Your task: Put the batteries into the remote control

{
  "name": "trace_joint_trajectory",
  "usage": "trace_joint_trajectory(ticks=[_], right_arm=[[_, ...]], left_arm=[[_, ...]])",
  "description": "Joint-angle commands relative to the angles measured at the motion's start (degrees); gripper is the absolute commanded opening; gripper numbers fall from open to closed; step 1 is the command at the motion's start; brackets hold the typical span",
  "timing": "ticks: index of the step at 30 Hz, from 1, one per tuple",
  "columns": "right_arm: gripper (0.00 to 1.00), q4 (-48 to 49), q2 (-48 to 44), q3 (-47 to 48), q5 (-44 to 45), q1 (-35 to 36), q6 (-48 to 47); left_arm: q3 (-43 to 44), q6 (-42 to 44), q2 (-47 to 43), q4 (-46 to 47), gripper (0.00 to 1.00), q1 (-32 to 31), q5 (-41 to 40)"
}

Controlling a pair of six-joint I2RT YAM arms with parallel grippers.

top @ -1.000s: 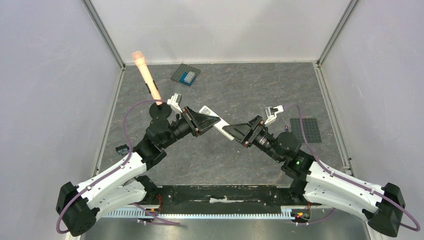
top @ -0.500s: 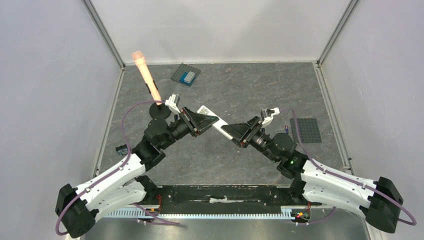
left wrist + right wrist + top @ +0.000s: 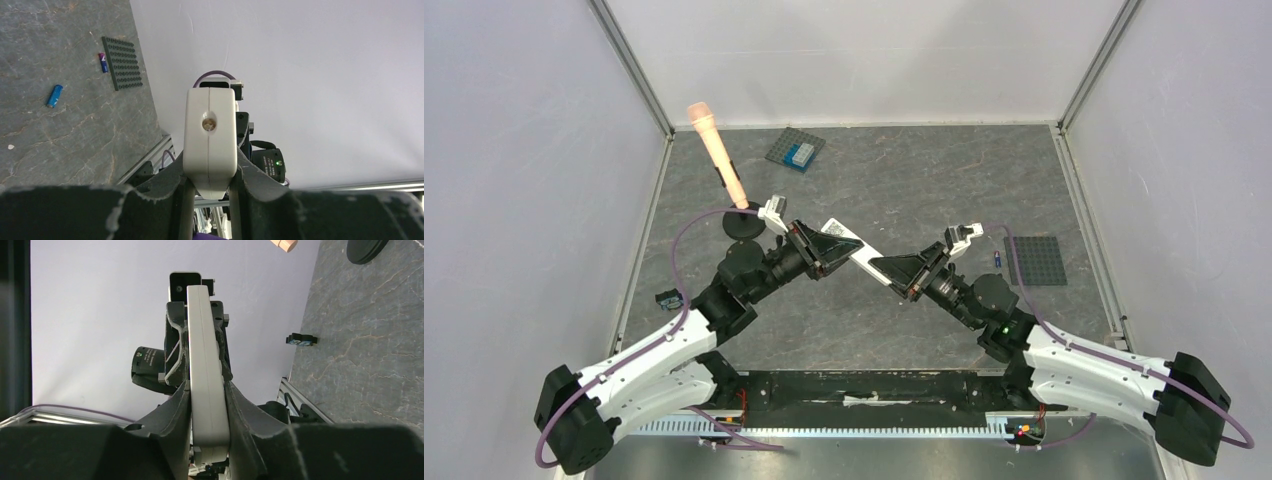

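Where the two arms meet above the table (image 3: 904, 190), the left gripper (image 3: 210, 172) is clamped on one end of the remote control (image 3: 210, 125), with a finger pressed to each side. The right gripper (image 3: 206, 397) is closed tight on the other end, so the remote hangs clear of the surface between them. Beyond, on the right, one battery (image 3: 55, 95) lies loose on the table and the second battery (image 3: 103, 63) lies just beside a dark studded plate (image 3: 122, 62). Farthest back, a grey plate (image 3: 781, 150) carries a light-blue block (image 3: 801, 153).

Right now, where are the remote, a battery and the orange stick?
remote control (image 3: 210, 145): left wrist view, end face.
battery (image 3: 55, 95): left wrist view, its middle.
orange stick (image 3: 721, 158): top view, mid-shaft.
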Motion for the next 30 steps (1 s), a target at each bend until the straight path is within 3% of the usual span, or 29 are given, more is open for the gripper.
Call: trace_joint_trajectory(ticks=[1,6,11,16,17,19,22,27,30], right_arm=[[0.17,-1.9,-1.19,-2.57,0.28,0.21,-2.5],[0.0,0.23,-1.81,-3.59,-0.32,0.25,-3.22],[0.0,3.05,-2.34,-5.03,-0.71,0.21,-2.9],[0.0,-0.8,-2.77,-3.84,0.45,0.24,-2.02],[0.03,-1.6,-2.51,-3.4,0.64,0.26,-2.21],[0.25,-1.86,-1.6,-2.81,0.71,0.21,-2.44],[0.45,-2.81,0.08,-2.03,0.91,0.22,-2.08],[0.58,-5.39,2.41,-2.07,1.18,0.13,-0.85],[0.59,-4.73,2.57,-3.46,1.74,0.07,0.11]], left_arm=[[1.2,-3.71,-1.88,7.56,0.02,0.31,-3.84],[1.02,-3.68,-1.95,7.28,0.02,0.4,-4.5],[0.28,-2.99,-2.03,6.8,0.02,0.4,-5.06],[-0.68,1.05,-3.39,3.33,0.02,0.4,-7.05],[-1.12,1.87,-3.74,3.17,0.02,0.4,-7.46],[-2.08,2.51,-4.38,2.73,0.02,0.4,-8.37],[-3.13,3.27,-4.52,2.82,0.02,0.4,-9.03],[-4.38,7.23,-5.06,-0.45,0.02,0.4,-11.6],[-5.63,9.34,-6.15,-2.42,0.02,0.4,-13.09]])
